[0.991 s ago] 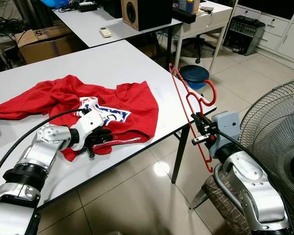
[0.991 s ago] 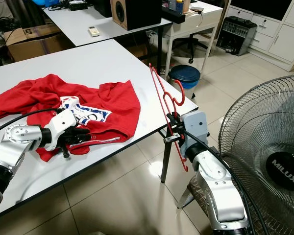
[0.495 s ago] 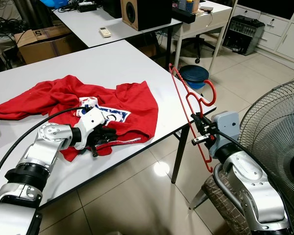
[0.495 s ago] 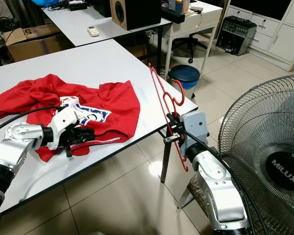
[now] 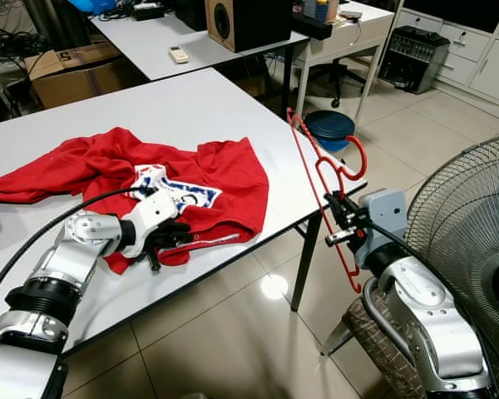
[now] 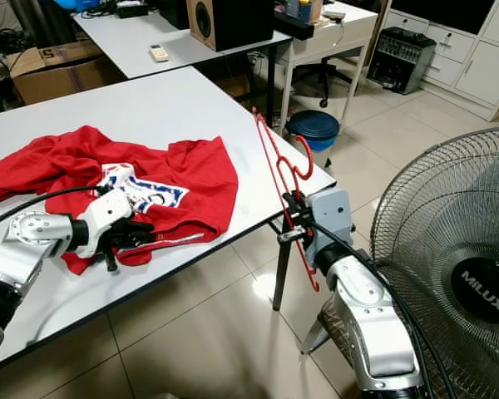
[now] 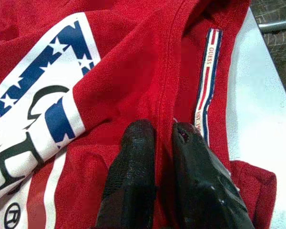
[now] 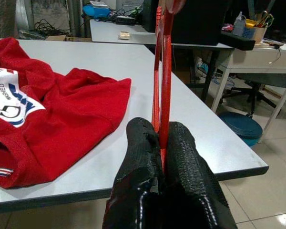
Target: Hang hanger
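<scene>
Right hand (image 5: pixel 339 223): centre right of the head view, just off the counter's (image 5: pixel 191 108) near corner. Fingers (image 8: pixel 140 157) pressed together on the red hanger (image 5: pixel 320 187), clamping its shoulder arm near the base of the hook.

Hanger: held upright and edge-on beside the counter edge. Long axis runs steeply from upper left to lower right; hook curls toward the right at mid-height.

Left hand (image 5: pixel 162 239): lower left of the head view, lying on the red shirt (image 5: pixel 216 170). Fingertips (image 7: pixel 138 138) nearly together, pinching a stitched fold of the cloth beside the striped label (image 7: pixel 207 81).

Shirt: spread crumpled on the counter, printed panel facing up.

Fan (image 6: pixel 449 266): lower right, on the floor.
</scene>
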Available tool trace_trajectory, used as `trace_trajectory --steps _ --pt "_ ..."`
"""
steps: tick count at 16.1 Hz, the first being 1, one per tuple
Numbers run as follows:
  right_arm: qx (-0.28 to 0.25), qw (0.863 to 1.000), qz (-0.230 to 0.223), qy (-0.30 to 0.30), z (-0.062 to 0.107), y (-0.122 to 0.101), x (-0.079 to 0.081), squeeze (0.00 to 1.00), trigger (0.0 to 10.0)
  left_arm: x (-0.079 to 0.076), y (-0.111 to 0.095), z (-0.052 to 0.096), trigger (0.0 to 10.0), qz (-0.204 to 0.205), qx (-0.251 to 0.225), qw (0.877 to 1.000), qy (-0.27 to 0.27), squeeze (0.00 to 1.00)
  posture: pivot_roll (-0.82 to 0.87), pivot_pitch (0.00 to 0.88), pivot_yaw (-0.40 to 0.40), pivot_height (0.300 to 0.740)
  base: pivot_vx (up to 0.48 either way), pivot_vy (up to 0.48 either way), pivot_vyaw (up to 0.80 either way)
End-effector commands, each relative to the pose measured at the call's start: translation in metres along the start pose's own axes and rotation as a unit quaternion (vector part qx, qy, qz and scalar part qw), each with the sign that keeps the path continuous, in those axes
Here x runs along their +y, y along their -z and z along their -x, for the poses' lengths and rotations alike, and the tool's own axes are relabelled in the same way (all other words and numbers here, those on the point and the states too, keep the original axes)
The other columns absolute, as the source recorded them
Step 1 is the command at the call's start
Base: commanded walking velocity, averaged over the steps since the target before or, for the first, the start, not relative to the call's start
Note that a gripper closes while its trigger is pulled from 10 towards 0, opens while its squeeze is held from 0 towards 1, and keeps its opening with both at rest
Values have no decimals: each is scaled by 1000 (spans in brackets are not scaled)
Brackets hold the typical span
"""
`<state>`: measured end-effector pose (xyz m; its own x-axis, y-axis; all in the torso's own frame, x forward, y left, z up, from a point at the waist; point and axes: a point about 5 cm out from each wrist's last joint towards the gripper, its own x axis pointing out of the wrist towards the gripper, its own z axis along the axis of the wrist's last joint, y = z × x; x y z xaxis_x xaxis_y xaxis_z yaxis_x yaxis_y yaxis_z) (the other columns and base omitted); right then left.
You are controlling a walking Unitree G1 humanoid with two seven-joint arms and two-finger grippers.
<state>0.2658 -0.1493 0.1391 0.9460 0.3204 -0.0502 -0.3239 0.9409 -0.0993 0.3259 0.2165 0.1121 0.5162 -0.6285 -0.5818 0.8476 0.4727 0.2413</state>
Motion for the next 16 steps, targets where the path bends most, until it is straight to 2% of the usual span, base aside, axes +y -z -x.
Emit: trace_trajectory --steps 1,2,3,5,7,10,14,16 --pt "-6 1000 9 -2 -2 -2 0 0 10000 3 -1 2 6706 9 -10 1000 -5 0 -155 0 44 740 0 0 0" --pt "-6 1000 9 -2 -2 -2 0 0 10000 3 -2 2 6706 12 -15 1000 -3 0 -155 0 44 740 0 0 0" --pt "-7 1000 8 -3 -2 -2 1 0 10000 2 -2 3 4549 12 -15 1000 -2 0 -155 0 44 740 0 0 0" --pt "-7 1000 9 -4 -2 -2 1 0 10000 3 0 3 2627 9 -6 1000 -5 0 -154 0 43 740 0 0 0" --pt "-7 1000 9 -4 -2 -3 1 0 10000 5 0 3 2824 9 -9 1000 -19 0 -154 0 43 740 0 0 0" --pt "-6 1000 9 -5 -2 -3 1 0 10000 6 -1 4 0 12 -14 1000 -24 0 -154 0 43 740 0 0 0" --pt "-12 998 4 -56 6 -7 4 0 10000 17 -12 6 0 15 -39 997 -67 0 -154 0 43 740 0 0 0" --pt "-27 988 -16 -152 25 -21 9 0 10000 32 -32 11 0 7 -76 990 -122 0 -157 0 45 740 0 0 0"
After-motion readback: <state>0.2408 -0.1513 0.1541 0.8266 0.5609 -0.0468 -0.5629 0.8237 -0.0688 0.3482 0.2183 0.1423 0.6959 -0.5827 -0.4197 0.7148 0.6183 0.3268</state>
